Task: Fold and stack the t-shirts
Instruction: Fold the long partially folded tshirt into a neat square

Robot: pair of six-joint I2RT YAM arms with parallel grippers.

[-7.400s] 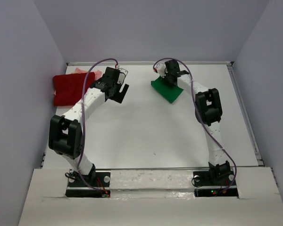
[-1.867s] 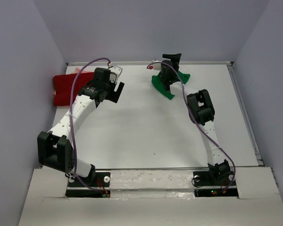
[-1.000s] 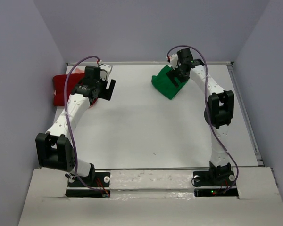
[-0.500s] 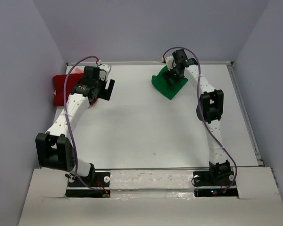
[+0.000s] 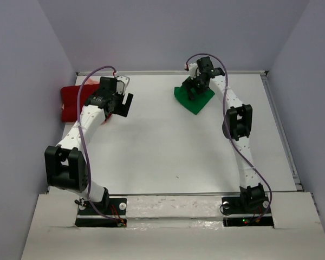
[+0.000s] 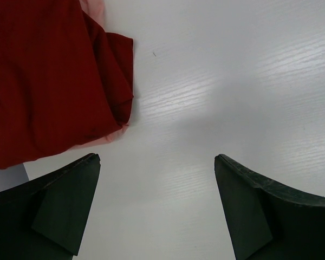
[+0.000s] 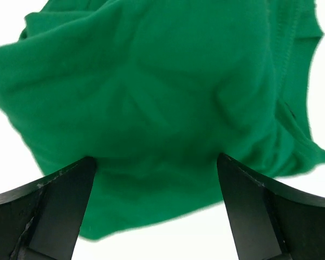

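Right wrist shows plain, rumpled green t-shirt (image 7: 151,108)

The white worktop (image 5: 168,146) carries a rumpled green t-shirt (image 5: 195,104) near its far edge, right of centre. At the far left lies a dark red t-shirt (image 5: 73,103), apparently atop a pale pink t-shirt (image 6: 100,137) whose edge peeks out.

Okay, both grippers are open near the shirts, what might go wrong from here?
1. The green shirt lies bunched and creased under the open right gripper; closing there may pinch several layers and spoil the fold.
2. The dark red shirt covers the pink shirt, only a pink edge showing; the open left gripper, beside them, might drag both together.
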